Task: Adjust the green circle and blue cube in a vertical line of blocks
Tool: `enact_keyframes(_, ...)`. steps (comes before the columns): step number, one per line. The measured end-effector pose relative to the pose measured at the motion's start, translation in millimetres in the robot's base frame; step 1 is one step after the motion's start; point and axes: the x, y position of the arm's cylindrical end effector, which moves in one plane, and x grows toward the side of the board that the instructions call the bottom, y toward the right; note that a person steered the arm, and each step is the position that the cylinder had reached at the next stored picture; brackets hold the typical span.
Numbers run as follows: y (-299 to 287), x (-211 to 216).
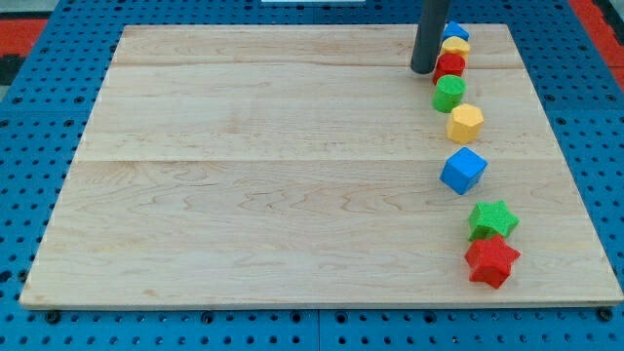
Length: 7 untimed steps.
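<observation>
The green circle (448,94) lies near the top right of the wooden board (273,175). The blue cube (463,171) sits lower in the same rough column, set slightly apart. My tip (423,70) is at the view's top, just left of the red block (449,65) and up-left of the green circle, not touching the circle. The column runs from top to bottom: a blue block (454,31), a yellow block (456,46), the red block, the green circle, a yellow hexagon (465,123), the blue cube, a green star (492,219) and a red star (491,260).
The board rests on a blue pegboard table (39,146). The board's right edge lies close to the column of blocks. A red surface shows at the view's top corners.
</observation>
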Motion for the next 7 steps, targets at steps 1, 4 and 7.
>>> enact_keyframes(1, 0.1, 0.0)
enact_keyframes(4, 6.0, 42.6)
enact_keyframes(7, -0.6, 113.6)
